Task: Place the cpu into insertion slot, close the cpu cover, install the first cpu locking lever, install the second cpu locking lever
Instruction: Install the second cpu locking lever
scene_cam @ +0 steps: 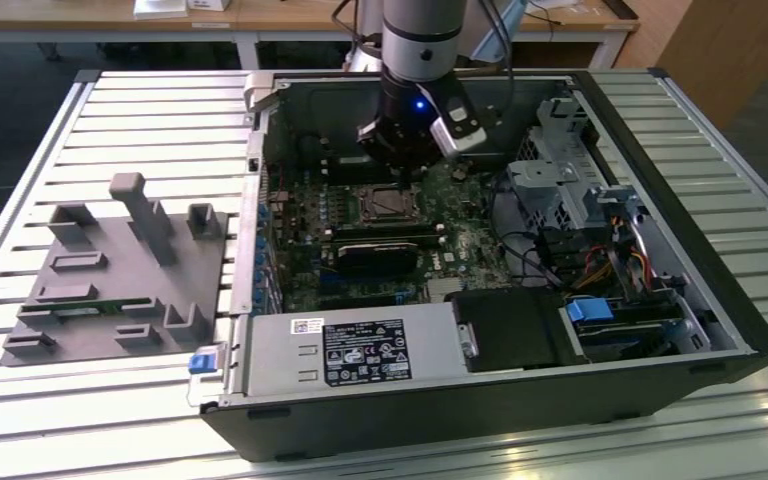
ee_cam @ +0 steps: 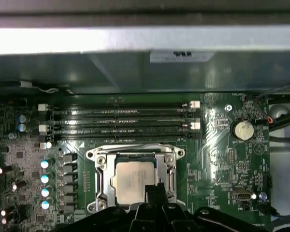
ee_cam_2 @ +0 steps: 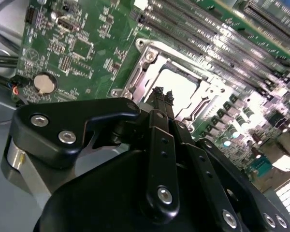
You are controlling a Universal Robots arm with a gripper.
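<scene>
The cpu (ee_cam: 131,180) lies flat in the insertion slot (ee_cam: 135,149), its silver-grey top facing up. The cpu cover (ee_cam: 104,186) lies down around it as a silver frame. In the second wrist view the cpu (ee_cam_2: 180,83) shows bright inside the cover (ee_cam_2: 211,99). My gripper (ee_cam_2: 163,95) hangs just above one edge of the cpu, its two thin black fingers together with nothing between them. In the first wrist view the gripper (ee_cam: 152,191) overlaps the chip's edge. The exterior view shows the gripper (scene_cam: 404,152) over the back of the open computer case, just behind the insertion slot (scene_cam: 387,203).
Long black memory slots (ee_cam: 121,121) run beside the socket and a coin battery (ee_cam: 242,129) sits on the green board. In the case are a black block (scene_cam: 377,250), a power supply (scene_cam: 357,350) and a drive cage (scene_cam: 558,190). A grey fixture (scene_cam: 117,270) stands at the exterior view's left.
</scene>
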